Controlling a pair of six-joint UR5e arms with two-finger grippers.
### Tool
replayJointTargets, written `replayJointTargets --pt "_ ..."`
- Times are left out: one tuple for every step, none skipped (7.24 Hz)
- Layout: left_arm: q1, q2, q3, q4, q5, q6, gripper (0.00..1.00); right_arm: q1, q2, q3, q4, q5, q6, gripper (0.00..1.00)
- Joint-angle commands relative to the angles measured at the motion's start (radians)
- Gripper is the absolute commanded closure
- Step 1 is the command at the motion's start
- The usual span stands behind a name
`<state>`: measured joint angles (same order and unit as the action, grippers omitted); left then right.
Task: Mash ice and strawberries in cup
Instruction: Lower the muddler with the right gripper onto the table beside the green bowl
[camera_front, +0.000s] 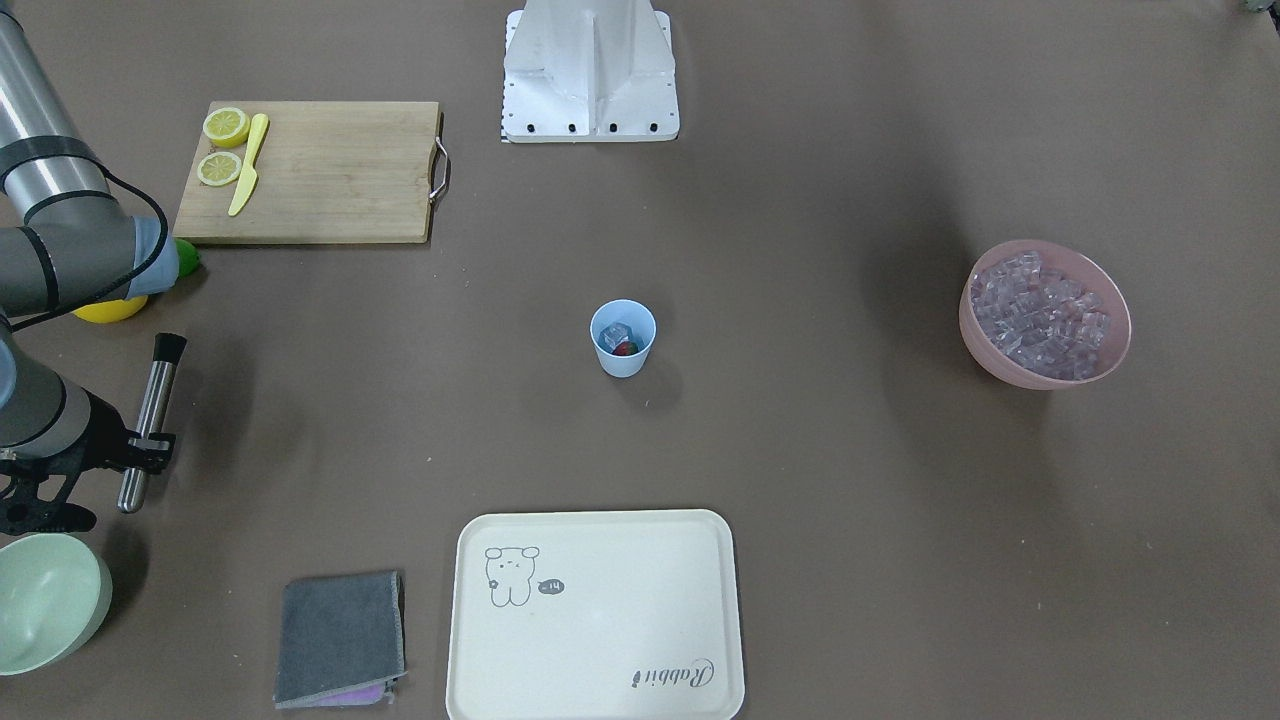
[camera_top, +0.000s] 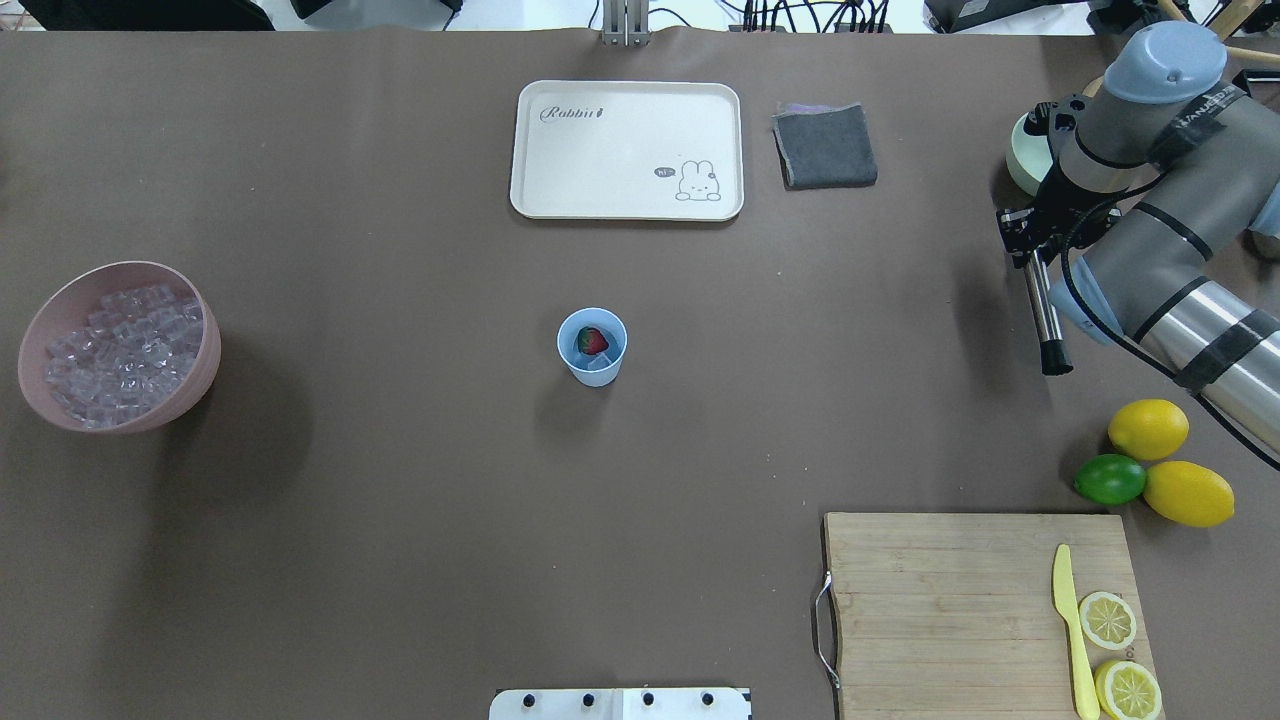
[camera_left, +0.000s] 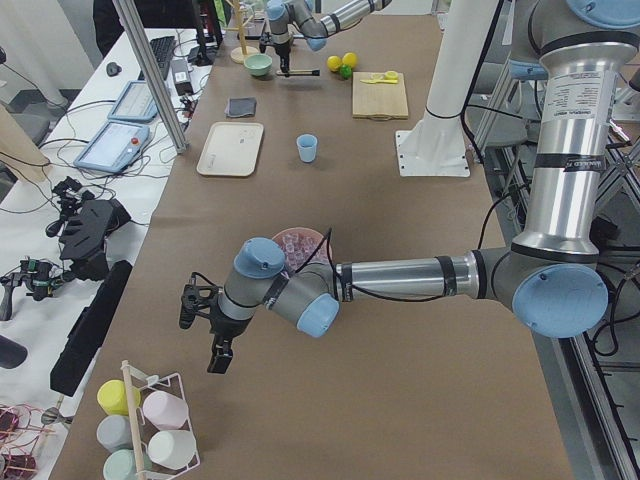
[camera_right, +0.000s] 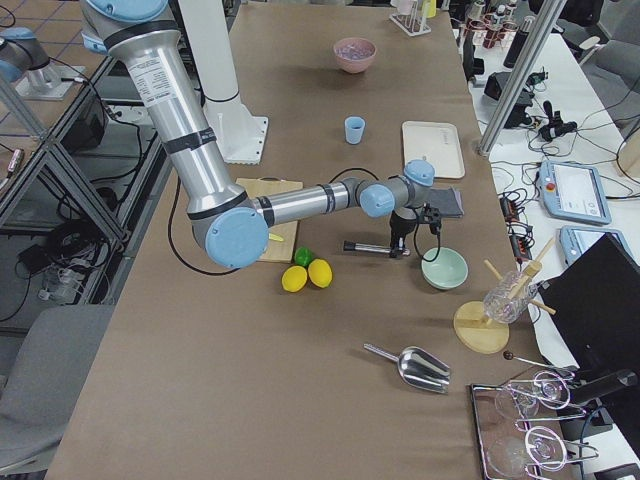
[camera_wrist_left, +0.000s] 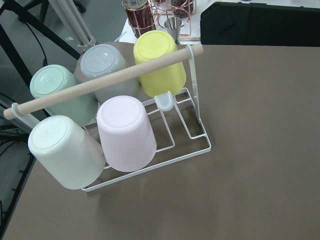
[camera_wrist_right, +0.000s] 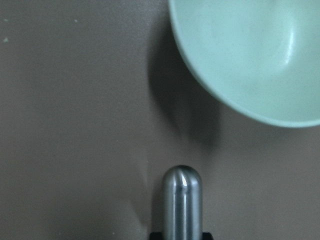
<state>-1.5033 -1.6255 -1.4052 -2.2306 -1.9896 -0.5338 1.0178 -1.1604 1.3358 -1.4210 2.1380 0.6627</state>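
The light-blue cup (camera_front: 622, 362) stands upright mid-table, also in the overhead view (camera_top: 592, 370). Inside it are the red strawberry (camera_front: 627, 348) (camera_top: 594, 341) and an ice cube (camera_front: 613, 334). More ice (camera_front: 1045, 312) fills the pink bowl (camera_front: 1112, 350) (camera_top: 200, 385). My right gripper (camera_front: 140, 445) (camera_top: 1030, 240) is shut on a steel muddler (camera_front: 152, 400) (camera_top: 1042, 310) with a black end, held about level above the table far from the cup. Its rounded steel end shows in the right wrist view (camera_wrist_right: 182, 200). My left gripper (camera_left: 215, 335) hovers near a cup rack; it is open.
A pale green bowl (camera_front: 45, 600) (camera_wrist_right: 250, 55) sits beside the right gripper. A grey cloth (camera_front: 340, 640) and cream tray (camera_front: 600, 680) lie on the far side. A cutting board (camera_front: 330, 170) holds lemon halves and a yellow knife (camera_front: 247, 165). Lemons and a lime (camera_top: 1110, 478) lie nearby. The cup rack (camera_wrist_left: 150, 140) holds several cups.
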Motion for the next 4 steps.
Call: replayJointTargets --pt "0.0 -0.001 0.002 0.0 0.0 0.0 0.03 -0.001 -0.005 0.008 0.001 0.0 0.006 0.0" --pt "0.0 -0.001 0.002 0.0 0.0 0.0 0.03 -0.001 -0.004 0.01 0.001 0.0 0.006 0.0" --pt "0.0 -0.001 0.002 0.0 -0.002 0.0 0.03 -0.001 0.007 0.011 0.001 0.013 0.005 0.0" --pt "0.0 0.001 0.002 0.0 -0.002 0.0 0.03 0.034 0.005 0.057 -0.001 0.086 -0.002 0.0"
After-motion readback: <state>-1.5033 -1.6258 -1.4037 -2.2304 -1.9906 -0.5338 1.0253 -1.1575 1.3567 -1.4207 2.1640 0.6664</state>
